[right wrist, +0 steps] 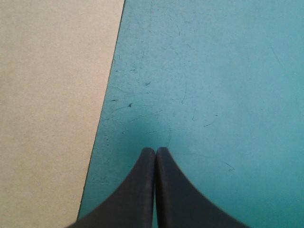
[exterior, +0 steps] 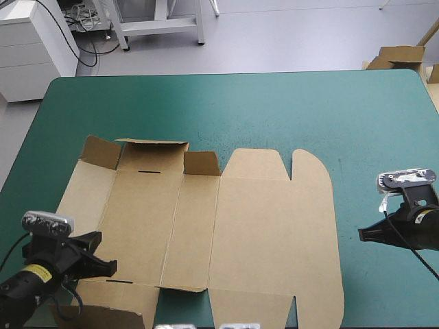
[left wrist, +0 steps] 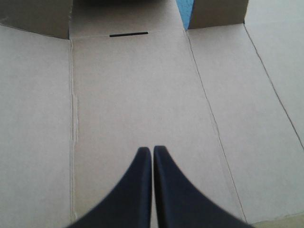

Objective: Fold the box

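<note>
The brown box (exterior: pixel 260 226) lies as a flat cut sheet on the left and middle of the bench (exterior: pixel 240 110). Only three small flaps (exterior: pixel 152 149) at its far edge and one at its near left edge stand up a little, so I judge that the folding is just at its beginning. The left gripper (exterior: pixel 110 266) is clenched on nothing above the near left panels and points toward the slot (left wrist: pixel 128 34). The right gripper (exterior: pixel 361 234) is also clenched and empty, over the teal-green cover (right wrist: pixel 213 95) just beside the box's right edge. To do this step well, I think one gripper should press the base panel while the other lifts a wall slowly along its crease, so that the sheet does not slide. The box's near edge is cut off and partly hidden by the left arm. The left gripper does not touch the board.
</note>
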